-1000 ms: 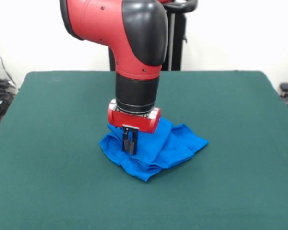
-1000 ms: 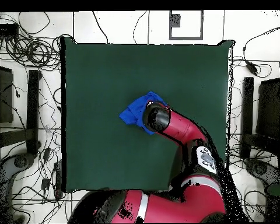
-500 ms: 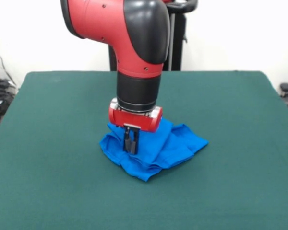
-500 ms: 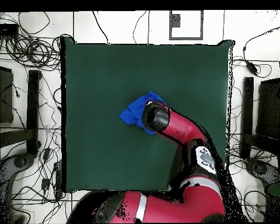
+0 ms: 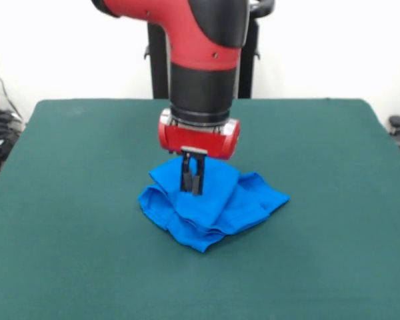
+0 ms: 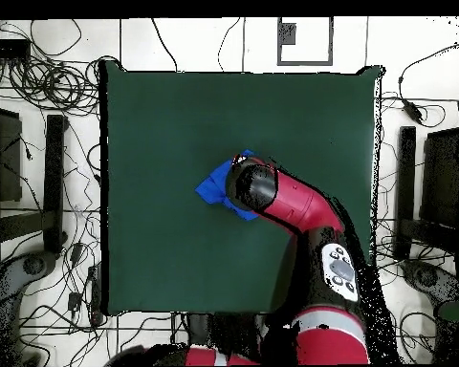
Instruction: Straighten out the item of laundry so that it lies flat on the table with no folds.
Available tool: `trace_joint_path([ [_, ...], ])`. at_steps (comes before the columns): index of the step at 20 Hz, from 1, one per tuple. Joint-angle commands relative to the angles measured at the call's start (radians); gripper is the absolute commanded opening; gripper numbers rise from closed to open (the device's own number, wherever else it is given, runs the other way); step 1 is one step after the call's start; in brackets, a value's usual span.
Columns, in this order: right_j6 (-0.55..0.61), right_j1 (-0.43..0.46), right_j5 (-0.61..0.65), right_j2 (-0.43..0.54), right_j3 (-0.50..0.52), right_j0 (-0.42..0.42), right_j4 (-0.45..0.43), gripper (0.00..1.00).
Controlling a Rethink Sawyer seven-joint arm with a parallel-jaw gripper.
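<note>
The item of laundry [image 5: 217, 207] is a bright blue shirt lying bunched in a crumpled heap near the middle of the table [image 5: 67, 200]. Only plain blue cloth shows; no print faces the camera. My gripper [image 5: 192, 191] hangs straight down over the heap's upper left part. Its fingers [image 5: 187, 175] stand close together above the cloth. In the overhead view the arm covers most of the item of laundry [image 6: 212, 185], and the gripper itself is hidden beneath the wrist.
The dark green table [image 6: 157, 124] reaches far past the shirt on every side. Cables [image 6: 42, 76] and equipment stands lie on the floor around it. A black post [image 5: 157, 67] stands behind the table's far edge.
The gripper has risen and shifted slightly right, and the cloth's upper part has stayed lying where it was. The rest of the heap has stayed put.
</note>
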Motion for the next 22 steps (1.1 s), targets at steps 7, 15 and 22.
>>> trace_joint_path([
  [7,0.135,-0.033,0.099,0.052,0.075,0.017,-0.038,0.0],
  [15,0.148,-0.025,0.024,0.055,0.082,0.017,-0.05,1.0],
  [22,0.147,-0.026,0.023,0.061,0.081,0.011,-0.062,1.0],
])
